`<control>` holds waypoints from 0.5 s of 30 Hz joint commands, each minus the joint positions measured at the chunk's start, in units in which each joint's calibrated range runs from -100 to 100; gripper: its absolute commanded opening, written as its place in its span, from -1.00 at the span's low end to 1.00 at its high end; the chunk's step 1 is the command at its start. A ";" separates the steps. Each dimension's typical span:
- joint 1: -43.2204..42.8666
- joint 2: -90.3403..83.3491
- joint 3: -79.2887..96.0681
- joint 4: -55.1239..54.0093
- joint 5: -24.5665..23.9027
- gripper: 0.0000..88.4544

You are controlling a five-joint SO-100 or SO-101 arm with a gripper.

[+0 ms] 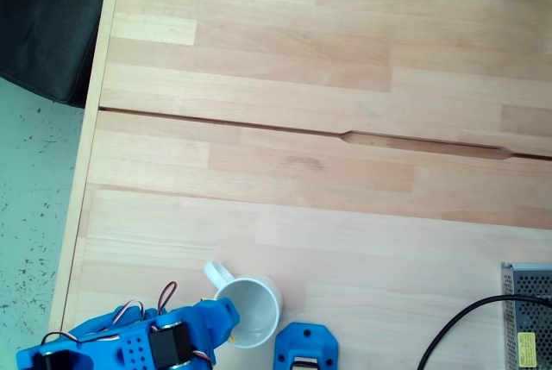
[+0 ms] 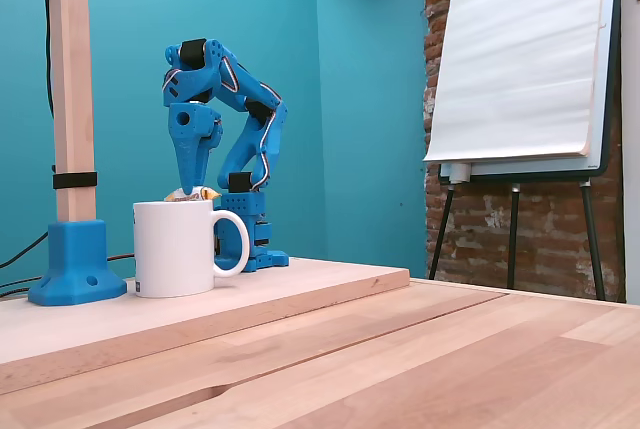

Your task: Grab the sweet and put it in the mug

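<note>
I see the gripper [image 2: 190, 190] pointing down, its fingers closed on the sweet [image 2: 193, 193], which sits at the fingertips just above the rim of the mug [image 2: 173, 247]. The mug stands on the wooden table [image 1: 328, 241].

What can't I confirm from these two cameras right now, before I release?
- Gripper jaw state: in the low fixed view the tips meet the mug rim; from above, the arm covers them.
- The sweet: only a yellow-gold scrap shows at the rim in the low view; the grip on it is unclear.
- Mug interior: partly covered by the arm from above; the wall hides it in the low view.
</note>
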 commanded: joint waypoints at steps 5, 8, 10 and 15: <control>0.54 0.26 -1.52 0.57 -0.78 -1.00; 0.54 0.26 -1.87 0.49 -0.78 -1.00; 0.54 0.69 -3.48 0.49 -0.78 -1.00; 0.54 0.78 -6.87 0.57 -0.83 -1.00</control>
